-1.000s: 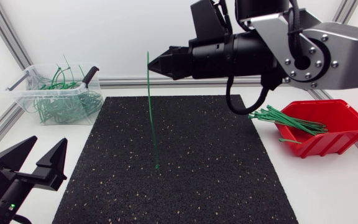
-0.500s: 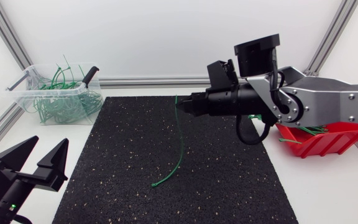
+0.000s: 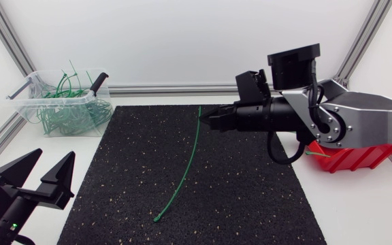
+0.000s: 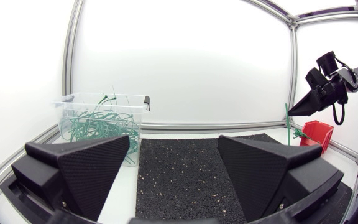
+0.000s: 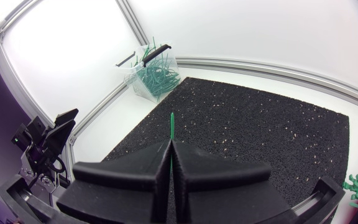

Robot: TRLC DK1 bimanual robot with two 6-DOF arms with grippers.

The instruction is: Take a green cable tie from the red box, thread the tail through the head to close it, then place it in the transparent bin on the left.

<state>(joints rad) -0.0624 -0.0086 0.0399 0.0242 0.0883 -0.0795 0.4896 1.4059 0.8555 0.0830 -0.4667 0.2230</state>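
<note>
Green cable tie (image 3: 191,160) is pinched by the closed right pincer (image 3: 205,117), head end toward seven o'clock on the mat (image 3: 250,190); left pincer (image 3: 54,156) is spread wide, empty.

Speckled black mat (image 3: 128,163) looks rough, perhaps rubber; bin (image 3: 27,107) clear plastic.

- The thin green plastic cable tie (image 3: 190,160) is one plain green from end to end.
- The flat black rubber mat (image 3: 128,184) is flecked with pale specks.
- The clear plastic bin (image 3: 20,105) shows a green tangle inside.
- The glossy red plastic box (image 3: 352,158) is plain red.
- The right arm's matte black wedge-fingered gripper (image 3: 205,116) sits on a silver-grey link (image 3: 376,126).
- The left arm's matte black gripper (image 3: 55,153) carries a tiny green light (image 3: 13,225).
- The smooth white table (image 3: 359,204) is unpatterned.
</note>
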